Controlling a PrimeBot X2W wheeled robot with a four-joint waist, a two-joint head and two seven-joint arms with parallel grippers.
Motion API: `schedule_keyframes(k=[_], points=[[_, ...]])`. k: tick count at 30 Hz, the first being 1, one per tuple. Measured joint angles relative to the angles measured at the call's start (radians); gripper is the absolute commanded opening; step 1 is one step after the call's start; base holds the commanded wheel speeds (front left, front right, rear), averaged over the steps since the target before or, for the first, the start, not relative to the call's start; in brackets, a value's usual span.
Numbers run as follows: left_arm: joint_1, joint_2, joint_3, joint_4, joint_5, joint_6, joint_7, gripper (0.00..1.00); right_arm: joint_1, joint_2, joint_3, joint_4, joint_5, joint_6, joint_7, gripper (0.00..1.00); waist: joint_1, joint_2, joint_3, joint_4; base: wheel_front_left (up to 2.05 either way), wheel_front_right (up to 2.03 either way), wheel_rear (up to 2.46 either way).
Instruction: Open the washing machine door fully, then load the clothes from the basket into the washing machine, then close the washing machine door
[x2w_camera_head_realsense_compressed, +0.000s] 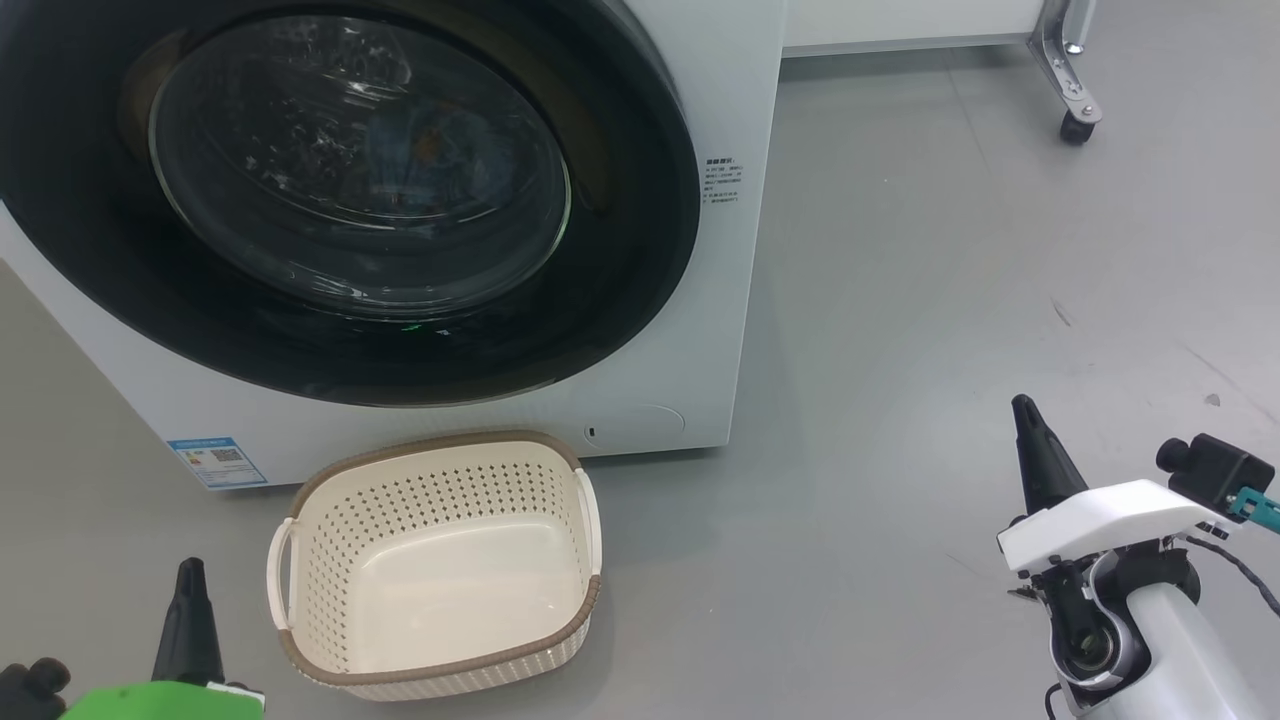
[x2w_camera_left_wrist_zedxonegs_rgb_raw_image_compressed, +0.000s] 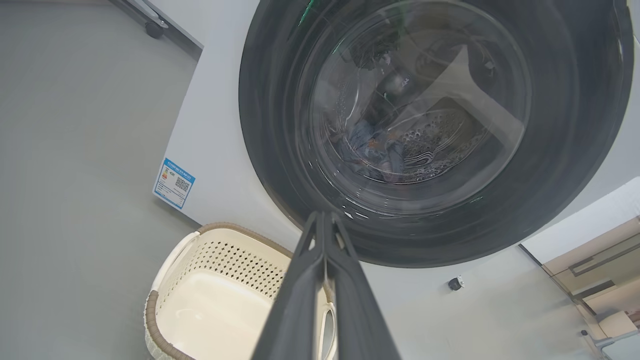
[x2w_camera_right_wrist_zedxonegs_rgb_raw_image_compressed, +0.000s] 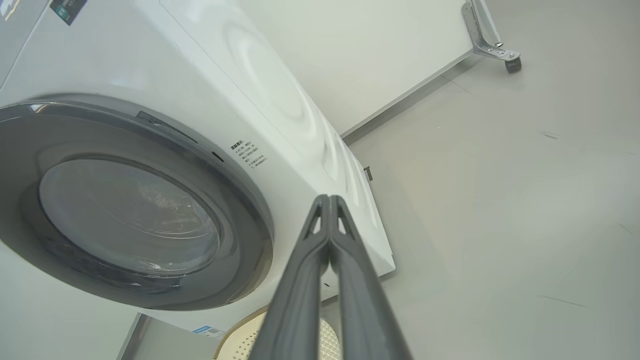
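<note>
From the head view, the washing machine (x2w_camera_head_realsense_compressed: 725, 300) fills the upper left, its washing machine door (x2w_camera_head_realsense_compressed: 625, 300) sitting closed against the white front. The basket (x2w_camera_head_realsense_compressed: 440, 495) stands on the floor just before the machine's lower edge, its smooth bottom in plain sight. Open grey floor (x2w_camera_head_realsense_compressed: 900, 400) stretches right to a castered leg (x2w_camera_head_realsense_compressed: 1075, 120). The left gripper (x2w_camera_head_realsense_compressed: 190, 590) rises at lower left beside the basket, the right gripper (x2w_camera_head_realsense_compressed: 1030, 440) well apart at lower right, and each shows as a single dark point with its jaws together. A blue label (x2w_camera_head_realsense_compressed: 217, 461) with a QR code sits at the machine's lower corner (its print, like the small text block (x2w_camera_head_realsense_compressed: 722, 180), is too fine to read). In the left wrist view, the left gripper's pressed-together tips (x2w_camera_left_wrist_zedxonegs_rgb_raw_image_compressed: 324, 217) aim at the door's lower rim (x2w_camera_left_wrist_zedxonegs_rgb_raw_image_compressed: 280, 190), and the clothes (x2w_camera_left_wrist_zedxonegs_rgb_raw_image_compressed: 370, 150) lie behind the glass in the drum. In the right wrist view, the right gripper (x2w_camera_right_wrist_zedxonegs_rgb_raw_image_compressed: 329, 200) points at the machine's front corner, with clear floor to its right.
</note>
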Motion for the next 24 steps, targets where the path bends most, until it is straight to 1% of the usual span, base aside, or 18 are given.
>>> schedule_keyframes(k=[13,15,24], points=[[-0.001,-0.016,0.025,0.005,-0.137,0.001,0.044,0.0,0.021,0.015,-0.059,-0.021,0.143,-0.002,0.046,0.0,0.0,0.0,-0.009,0.007,0.0,0.0,0.0],[-0.001,-0.017,0.029,0.005,-0.163,0.001,0.054,0.0,0.021,0.018,-0.069,-0.024,0.165,-0.01,0.052,0.0,0.0001,0.0,-0.01,0.008,0.0,0.0,0.0],[-0.004,-0.026,0.05,0.009,-0.257,0.01,0.08,0.0,0.026,0.034,-0.109,-0.041,0.263,-0.014,0.079,0.0,0.0,0.0,-0.016,0.012,0.0,0.0,0.0]])
